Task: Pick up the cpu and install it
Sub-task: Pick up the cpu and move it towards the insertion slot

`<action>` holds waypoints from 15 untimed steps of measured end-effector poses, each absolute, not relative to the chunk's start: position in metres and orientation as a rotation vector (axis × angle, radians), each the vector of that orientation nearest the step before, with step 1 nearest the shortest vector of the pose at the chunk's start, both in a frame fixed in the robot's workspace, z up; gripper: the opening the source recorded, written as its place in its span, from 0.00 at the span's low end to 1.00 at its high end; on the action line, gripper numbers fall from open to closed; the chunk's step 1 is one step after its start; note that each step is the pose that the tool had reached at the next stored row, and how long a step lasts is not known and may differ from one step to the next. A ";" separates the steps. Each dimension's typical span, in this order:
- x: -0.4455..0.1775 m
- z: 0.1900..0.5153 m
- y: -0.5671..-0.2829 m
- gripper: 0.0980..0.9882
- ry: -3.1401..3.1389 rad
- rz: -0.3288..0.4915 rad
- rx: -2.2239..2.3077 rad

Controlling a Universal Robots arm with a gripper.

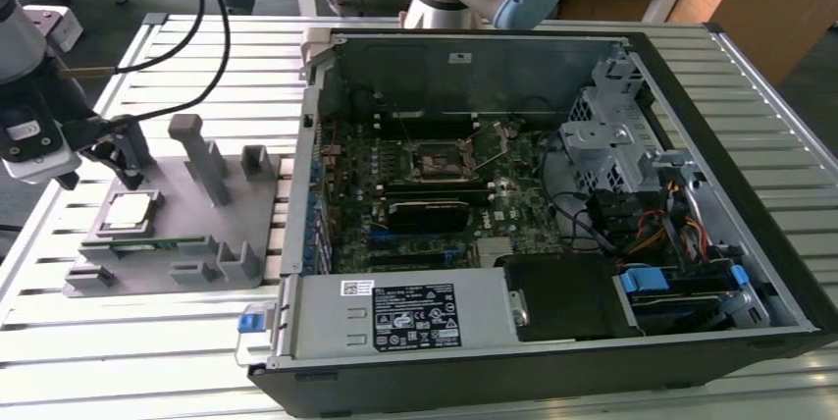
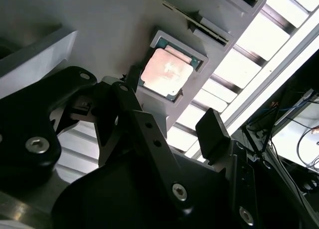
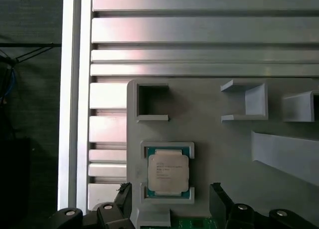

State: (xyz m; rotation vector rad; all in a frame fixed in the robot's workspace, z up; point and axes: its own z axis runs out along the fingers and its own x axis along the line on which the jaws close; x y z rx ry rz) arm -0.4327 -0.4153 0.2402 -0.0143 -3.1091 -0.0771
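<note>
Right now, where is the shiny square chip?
The cpu sits in a recess of the grey holder tray, on the exterior view's left, beside the open computer case.

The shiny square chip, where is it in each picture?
Exterior view: the chip lies in the grey holder at the exterior view's left, beside the open computer.
First wrist view: the chip sits in its square pocket, close by the open gripper.
Second wrist view: the chip sits in the same pocket, just past the gripper.
Shared landmark: the raised grey frame round the chip.
</note>
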 end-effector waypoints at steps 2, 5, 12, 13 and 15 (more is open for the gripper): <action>-0.433 0.237 -0.415 0.70 -3.109 -0.077 -0.014; -0.434 0.233 -0.415 0.70 -3.109 -0.077 -0.014; -0.435 0.222 -0.415 0.70 -3.109 -0.077 -0.014; -0.435 0.220 -0.415 0.70 -3.109 -0.077 -0.014; -0.435 0.217 -0.415 0.70 -3.109 -0.077 -0.014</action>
